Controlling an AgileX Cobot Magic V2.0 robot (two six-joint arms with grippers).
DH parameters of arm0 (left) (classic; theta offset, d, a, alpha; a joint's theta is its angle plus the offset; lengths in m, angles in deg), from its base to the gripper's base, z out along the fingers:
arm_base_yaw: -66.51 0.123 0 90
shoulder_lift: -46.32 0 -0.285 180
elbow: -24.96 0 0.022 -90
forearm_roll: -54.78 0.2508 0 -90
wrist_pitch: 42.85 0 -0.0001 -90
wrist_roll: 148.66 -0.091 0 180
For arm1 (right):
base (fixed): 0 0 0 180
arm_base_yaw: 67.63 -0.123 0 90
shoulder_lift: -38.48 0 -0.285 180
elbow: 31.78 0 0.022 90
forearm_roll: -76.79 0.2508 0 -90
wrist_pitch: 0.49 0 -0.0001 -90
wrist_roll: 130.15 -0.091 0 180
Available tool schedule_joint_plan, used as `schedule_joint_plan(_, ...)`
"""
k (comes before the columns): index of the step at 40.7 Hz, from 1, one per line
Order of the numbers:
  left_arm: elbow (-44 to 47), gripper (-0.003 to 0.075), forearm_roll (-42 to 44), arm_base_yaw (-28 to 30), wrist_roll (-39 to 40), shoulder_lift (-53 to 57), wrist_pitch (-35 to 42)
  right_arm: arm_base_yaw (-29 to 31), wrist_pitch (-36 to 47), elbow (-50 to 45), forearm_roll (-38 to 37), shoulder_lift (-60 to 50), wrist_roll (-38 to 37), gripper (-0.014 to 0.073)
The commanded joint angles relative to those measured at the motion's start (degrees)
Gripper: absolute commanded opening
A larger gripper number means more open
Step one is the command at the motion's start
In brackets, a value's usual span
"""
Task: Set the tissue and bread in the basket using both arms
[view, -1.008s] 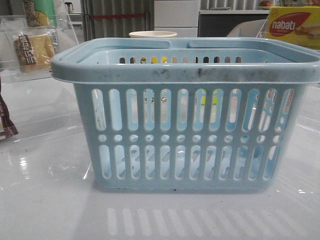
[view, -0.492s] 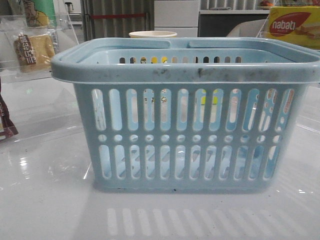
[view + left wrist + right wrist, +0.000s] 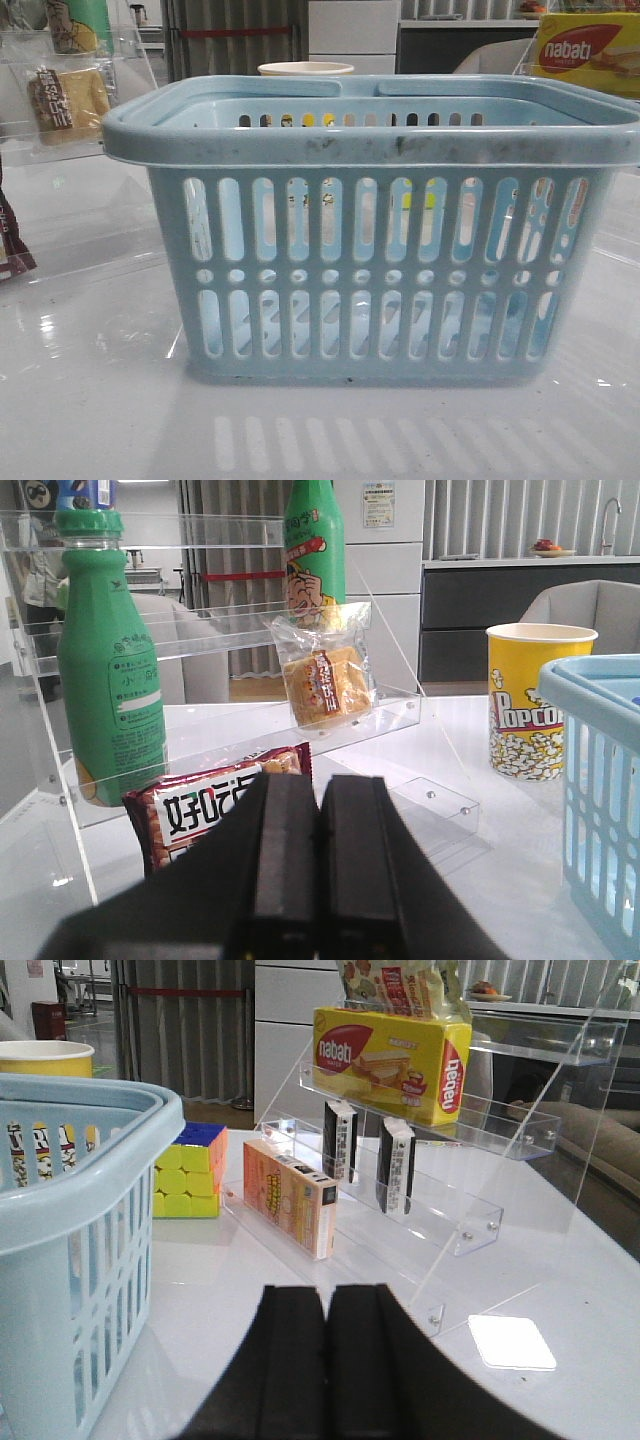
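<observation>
The light-blue slotted basket (image 3: 370, 240) stands in the middle of the table and fills the front view; neither gripper shows there. The bread (image 3: 325, 685), in a clear wrapper with a brown-and-white label, leans on a step of the clear acrylic shelf on the left, also visible as the bread (image 3: 68, 100). My left gripper (image 3: 320, 780) is shut and empty, short of the bread. Two small black and whitish tissue packets (image 3: 340, 1140) (image 3: 395, 1165) stand on the right shelf's step. My right gripper (image 3: 327, 1290) is shut and empty, well short of them, with the basket (image 3: 70, 1220) beside it.
On the left shelf stand green bottles (image 3: 105, 670), with a dark red snack wrapper (image 3: 210, 800) just ahead of my left fingers. A popcorn cup (image 3: 535, 710) sits behind the basket. On the right are a colour cube (image 3: 190, 1170), an orange box (image 3: 290, 1195) and a yellow nabati box (image 3: 390, 1050).
</observation>
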Motion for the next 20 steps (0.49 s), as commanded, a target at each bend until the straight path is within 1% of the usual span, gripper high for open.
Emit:
schedule_joint_plan(1,0.3,0.0093,-0.4,-0.1,0.4,1.0,5.5,0.2,4.8,0.3,-0.1,-1.1,0.4,0.0054)
schedule_joint_plan(6,0.1,0.0093,-0.4,-0.1,0.4,1.0,7.6,0.2,4.8,0.4,-0.1,-1.1,0.4,0.0054)
schedule_joint_plan(12,-3.0,0.0093,-0.4,-0.1,0.4,1.0,7.3,0.2,4.3,2.6,0.1,-1.1,0.4,0.0054)
schedule_joint_plan(17,-8.8,0.0093,-0.4,-0.1,0.4,0.7,4.1,0.2,1.1,7.9,1.0,-1.1,0.4,0.0054)
schedule_joint_plan(20,-13.2,0.0093,-0.4,-0.1,0.4,-0.1,0.8,0.2,-1.8,11.9,1.0,-1.1,0.4,0.0054)
